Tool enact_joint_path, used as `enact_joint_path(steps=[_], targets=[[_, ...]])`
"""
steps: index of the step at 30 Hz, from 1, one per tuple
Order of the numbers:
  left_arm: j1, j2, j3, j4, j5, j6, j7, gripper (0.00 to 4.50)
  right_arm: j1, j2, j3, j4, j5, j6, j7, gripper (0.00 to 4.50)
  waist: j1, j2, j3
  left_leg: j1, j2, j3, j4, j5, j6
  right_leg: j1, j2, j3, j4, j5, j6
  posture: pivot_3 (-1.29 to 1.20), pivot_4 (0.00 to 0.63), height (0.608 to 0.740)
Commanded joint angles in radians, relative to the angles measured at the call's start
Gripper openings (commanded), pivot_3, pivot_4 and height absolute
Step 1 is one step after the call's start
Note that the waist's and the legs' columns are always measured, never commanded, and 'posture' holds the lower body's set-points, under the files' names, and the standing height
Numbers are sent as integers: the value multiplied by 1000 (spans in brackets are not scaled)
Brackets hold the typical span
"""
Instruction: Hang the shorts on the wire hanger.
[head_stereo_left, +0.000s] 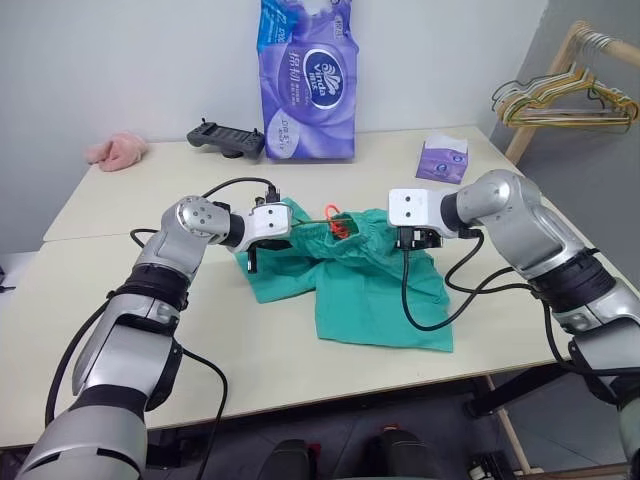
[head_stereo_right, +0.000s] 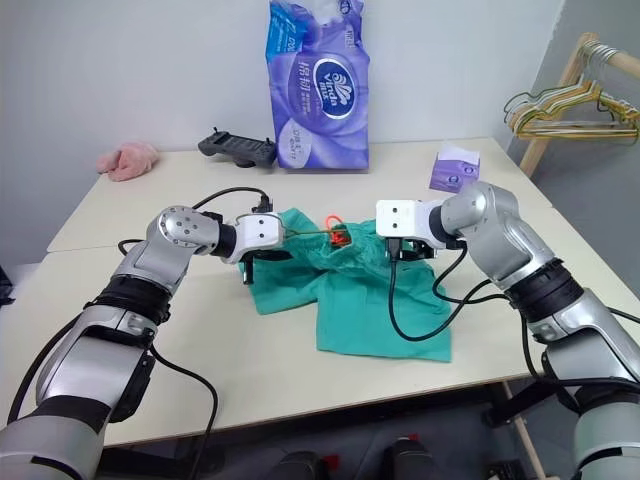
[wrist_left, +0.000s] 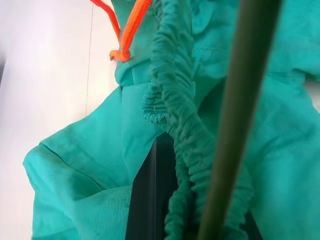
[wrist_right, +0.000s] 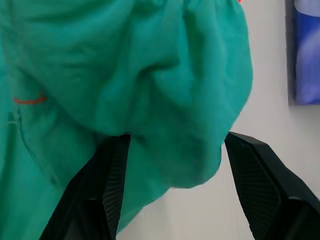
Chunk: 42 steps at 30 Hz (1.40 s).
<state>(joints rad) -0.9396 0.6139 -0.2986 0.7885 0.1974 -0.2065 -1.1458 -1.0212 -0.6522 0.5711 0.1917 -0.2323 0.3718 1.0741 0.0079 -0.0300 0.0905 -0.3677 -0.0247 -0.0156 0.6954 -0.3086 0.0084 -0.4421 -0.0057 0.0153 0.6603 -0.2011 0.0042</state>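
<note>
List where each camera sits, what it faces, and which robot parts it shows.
Left and right eye views: on the head, facing forward and down at the table; both arms show around the shorts.
Left wrist view: on the left wrist, close on the shorts' waistband and the wire hanger.
Right wrist view: on the right wrist, facing the shorts; the right end effector stands open around a fold.
Shared: the shorts.

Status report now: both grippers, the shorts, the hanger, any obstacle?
Left gripper shut on shorts waistband, wire hanger above its fingers. Right gripper open around shorts fabric. Right arm's cable lies over the shorts.
</note>
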Motion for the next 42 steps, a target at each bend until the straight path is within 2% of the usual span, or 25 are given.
enact_joint_path(steps=[1, 17, 21, 26, 36, 42], targets=[[-5, 11, 18, -55, -9, 2, 1, 0, -76, 42, -14, 24, -55, -47, -19, 3140, 0, 0, 0, 0, 0, 0, 0, 0, 0, 0, 0, 0, 0, 0, 0, 74, 52, 740], [5, 13, 22, -75, -10, 16, 13, 0, -55, 144, -3, 146, -135, -127, -6, 3140, 14, 0, 0, 0, -1, -1, 0, 0, 0, 0, -2, 0, 1, 0, 0, 90, 42, 740], [9, 13, 23, -75, -11, 16, 15, 0, -52, 157, -19, 145, -136, -126, -2, 1933, 14, 0, 0, 0, -1, -1, 0, 0, 0, 0, -2, 0, 1, 0, 0, 89, 45, 740], [12, 13, 22, -76, -11, 16, 17, 0, -47, 158, -28, 139, -138, -129, -7, 79, 15, 0, 0, 0, -1, -1, 0, 0, 0, 0, -2, 0, 1, 0, 0, 88, 40, 740], [0, 11, 28, -46, -9, -47, 47, 0, -42, 180, -62, 131, -132, -126, -60, 30, 15, 0, 0, 0, -1, -1, 0, 0, 0, 0, -2, 0, 1, 0, 0, 92, 38, 740], [36, 14, 76, -138, -124, 40, -65, 1670, -14, 178, -97, 82, -130, -95, -87, 0, 15, 0, 0, 0, -1, -1, 0, 0, 0, 0, -2, 0, 1, 0, 0, 84, 22, 740]])
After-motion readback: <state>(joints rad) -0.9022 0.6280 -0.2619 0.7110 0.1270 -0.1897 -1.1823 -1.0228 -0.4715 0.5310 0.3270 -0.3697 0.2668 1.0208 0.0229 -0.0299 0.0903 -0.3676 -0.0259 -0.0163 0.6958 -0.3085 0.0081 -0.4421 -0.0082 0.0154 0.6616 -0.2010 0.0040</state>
